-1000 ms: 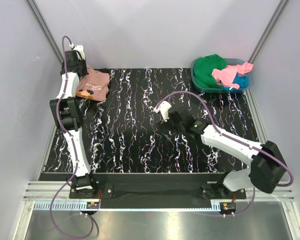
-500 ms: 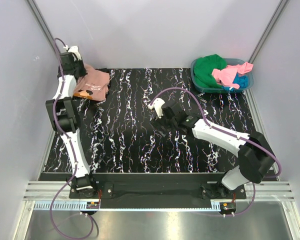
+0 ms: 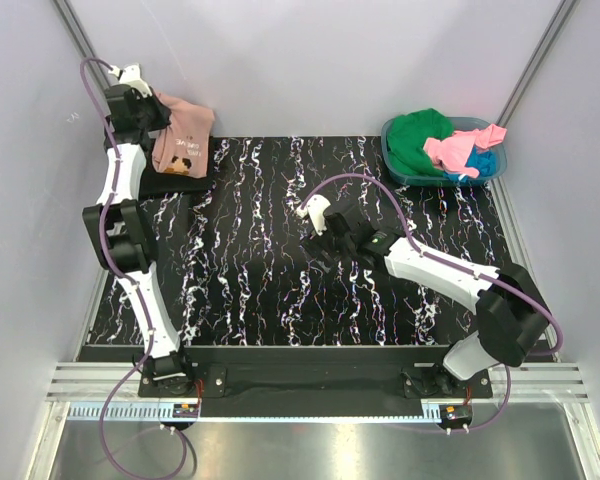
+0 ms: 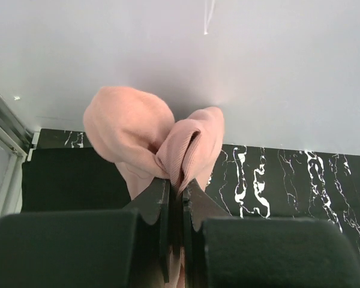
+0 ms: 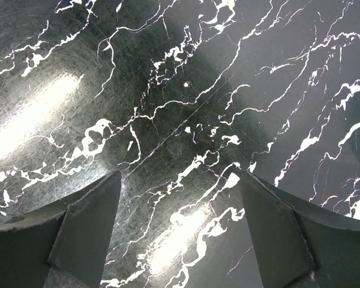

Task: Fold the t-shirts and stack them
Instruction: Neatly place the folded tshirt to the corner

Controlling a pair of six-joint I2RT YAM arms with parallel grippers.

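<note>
Clamped shut, the jaws of my left gripper (image 4: 175, 183) pinch a bunched fold of the salmon-pink t-shirt (image 3: 185, 142). It hangs lifted at the far left corner, above a black t-shirt (image 3: 168, 184) lying on the table (image 3: 280, 300). The right gripper (image 5: 178, 175) has its jaws wide apart over bare marble, holding nothing. To do this well, I'd lay the folded shirt down flat on the black one with the left.
</note>
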